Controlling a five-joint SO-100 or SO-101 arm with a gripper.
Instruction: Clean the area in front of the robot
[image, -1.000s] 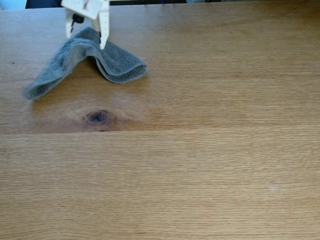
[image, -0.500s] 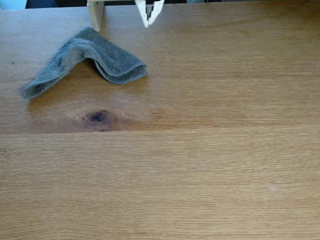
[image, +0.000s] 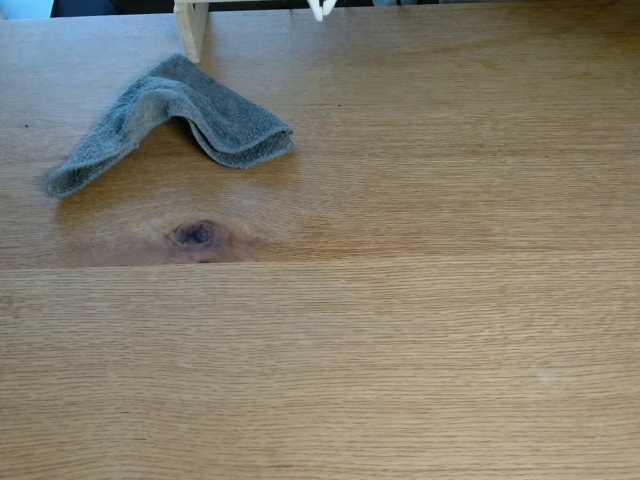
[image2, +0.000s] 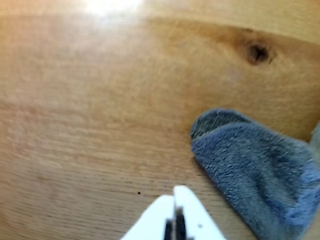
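The area is a broad light-brown oak tabletop (image: 420, 340) with a dark knot (image: 195, 234) and a long plank seam. A grey terry cloth (image: 180, 115) lies folded in a bent shape at the back left of the fixed view. My white gripper (image: 322, 9) barely shows at the top edge, well right of the cloth and apart from it. In the wrist view the gripper (image2: 175, 212) hangs above bare tabletop (image2: 90, 125), its pointed fingers pressed together with nothing between them. The cloth (image2: 260, 165) lies to its right, with the knot (image2: 257, 52) beyond.
A pale wooden post (image: 190, 26) stands at the back left, just behind the cloth. A bright glare spot (image2: 107, 5) marks the wood at the top of the wrist view.
The gripper rose off the cloth and moved right and back, leaving only its tips at the top edge. The cloth stays where it lay.
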